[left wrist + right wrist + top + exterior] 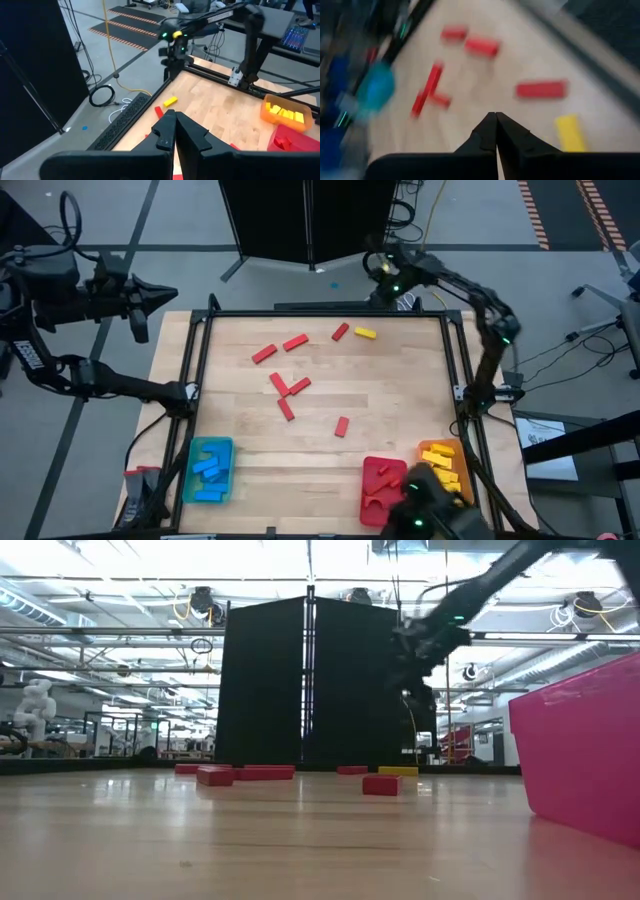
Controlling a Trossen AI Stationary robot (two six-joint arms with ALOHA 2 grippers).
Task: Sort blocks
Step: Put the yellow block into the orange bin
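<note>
Seven red blocks (293, 386) and a yellow one (365, 334) await sorting, so the right gripper (378, 268) (jaws together, empty, like the left gripper's (172, 294)) hovers above the worktop's (400, 395) far edge.

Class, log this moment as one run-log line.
right gripper: shut, empty, beyond table's far edge near yellow block | left gripper: shut, parked off-table | red blocks unsorted

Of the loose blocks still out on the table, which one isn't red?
The yellow block near the table's far edge, just right of a red block. Every other loose block on the bare wood is red.
</note>
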